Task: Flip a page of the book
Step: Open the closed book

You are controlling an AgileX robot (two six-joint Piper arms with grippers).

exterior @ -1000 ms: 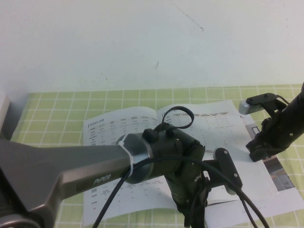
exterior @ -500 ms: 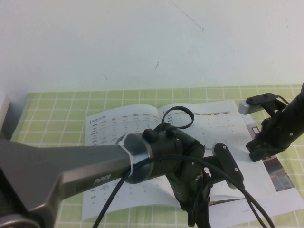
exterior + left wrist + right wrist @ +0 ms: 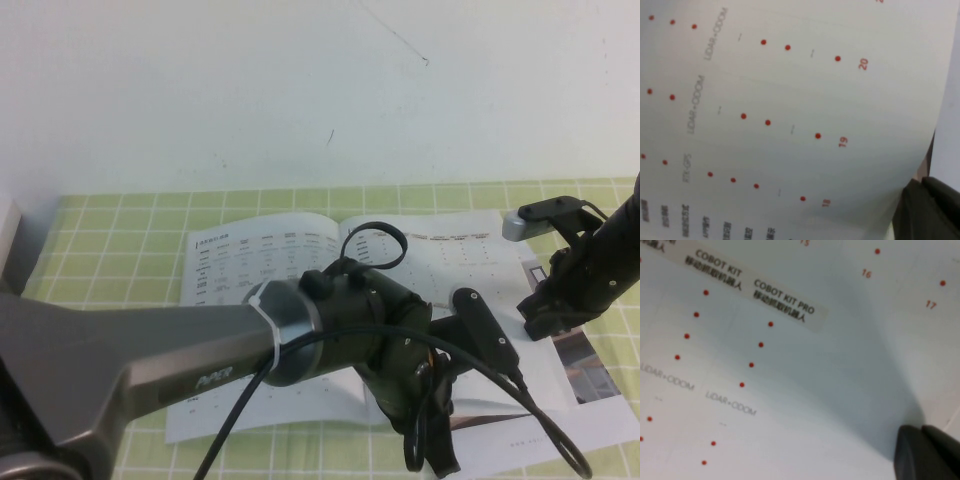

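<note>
The book (image 3: 265,262) lies open on the green checked cloth, its white pages printed with small tables. My left gripper (image 3: 437,452) is at the near edge of the right-hand side. In the left wrist view it (image 3: 929,209) is shut on the edge of the page (image 3: 790,100), a white sheet with red dots and numbers, raised a little off the sheet under it. My right gripper (image 3: 540,322) is shut and rests on the right-hand page (image 3: 470,262) near its outer edge. Its dark fingertips (image 3: 920,450) touch the dotted table.
The green checked tablecloth (image 3: 110,235) covers the table up to a white wall behind. My left arm's grey forearm (image 3: 130,360) hides much of the book's middle and near side. A photo page (image 3: 595,375) shows at the book's right edge.
My left gripper has moved slightly to the right. The booklet has shifted with it: its left page slid away from me and its right corner stayed about where it was. My right arm has stayed put.
</note>
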